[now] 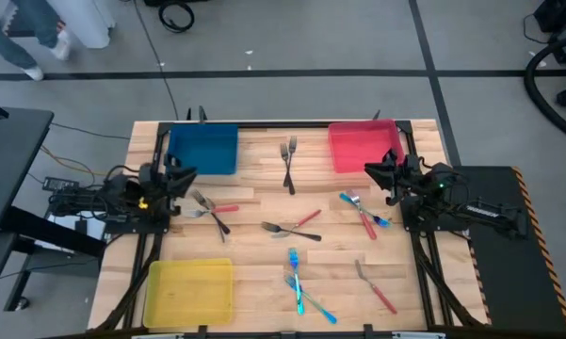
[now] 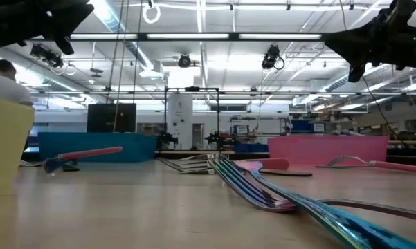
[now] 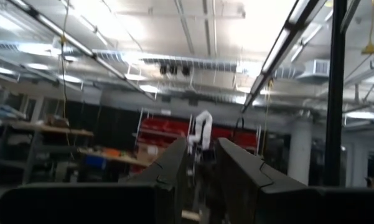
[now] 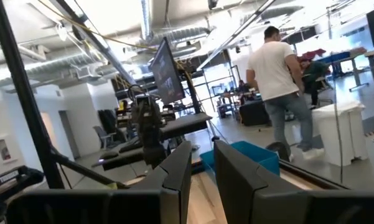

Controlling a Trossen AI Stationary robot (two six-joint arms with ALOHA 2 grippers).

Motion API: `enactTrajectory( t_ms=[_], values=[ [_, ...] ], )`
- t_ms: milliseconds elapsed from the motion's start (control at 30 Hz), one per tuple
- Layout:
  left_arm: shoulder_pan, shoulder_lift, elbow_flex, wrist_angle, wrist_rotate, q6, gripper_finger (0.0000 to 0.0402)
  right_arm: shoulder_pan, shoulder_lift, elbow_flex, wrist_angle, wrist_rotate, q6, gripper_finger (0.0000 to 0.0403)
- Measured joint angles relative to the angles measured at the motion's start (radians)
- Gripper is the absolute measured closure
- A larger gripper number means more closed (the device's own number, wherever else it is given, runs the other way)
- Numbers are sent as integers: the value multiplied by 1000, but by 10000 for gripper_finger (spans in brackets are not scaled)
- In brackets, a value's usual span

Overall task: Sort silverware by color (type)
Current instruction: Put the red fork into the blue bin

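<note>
Counting three trays (image 1: 203,149), scattered silverware (image 1: 297,231)

Both arms are black and angular, with a yellow patch on the left arm (image 1: 143,201), a green light on the right arm (image 1: 440,185), and dark flat-sided fingers (image 4: 174,171).

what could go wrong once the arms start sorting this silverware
Several pieces lie crossed. The grey forks and red-handled utensil near the left gripper overlap, so a grasp there may lift two colours at once. The blue-cyan utensils near the table's front are stacked the same way. The pile of blue and red pieces sits close under the right gripper, and a descent could knock them apart.
</note>
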Motion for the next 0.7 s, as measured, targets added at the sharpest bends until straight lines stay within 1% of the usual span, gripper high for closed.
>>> enactTrajectory(
  t_ms=[133, 300, 400, 533, 600, 700],
  values=[
    [0, 0, 0, 7, 0, 6, 310, 0, 0, 0, -24, 6, 31, 325],
    [0, 0, 0, 13, -17, 7, 310, 0, 0, 0, -34, -55, 94, 325],
    [0, 0, 0, 13, -19, 45, 310, 0, 0, 0, -34, -63, 92, 325],
    [0, 0, 0, 2, -19, 61, 310, 0, 0, 0, -33, -110, 74, 325],
    [0, 0, 0, -12, -19, 56, 310, 0, 0, 0, -34, -104, 59, 325],
    [0, 0, 0, -22, -19, 58, 310, 0, 0, 0, -34, -64, 28, 325]
  ],
)
